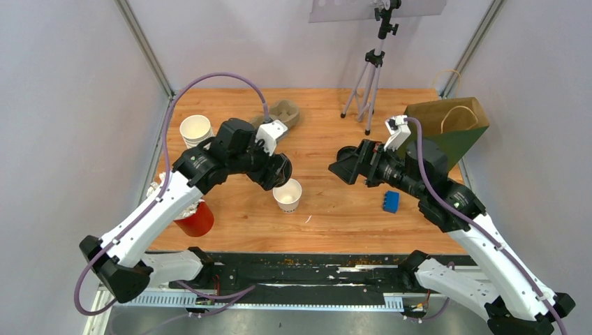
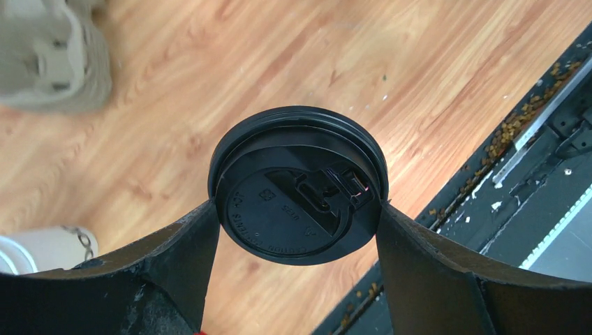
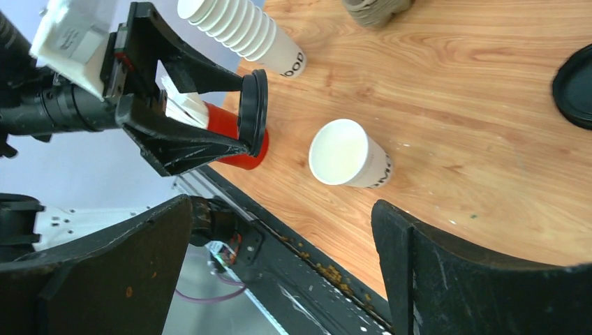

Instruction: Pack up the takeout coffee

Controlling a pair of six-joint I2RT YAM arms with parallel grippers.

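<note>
Wood-grain table (image 1: 335,220), grey walls, tripod (image 1: 370,77) upper centre, paper bag (image 1: 447,125) upper right. Left gripper (image 2: 298,209) clamps round black plastic lid (image 2: 299,174) by rim. Lid sits just up-left of open white paper cup (image 1: 287,195), mid-frame in top view. Right gripper (image 3: 283,206) spread wide, empty. Dark disc (image 3: 576,85) cropped at right edge, probably second lid.
</note>
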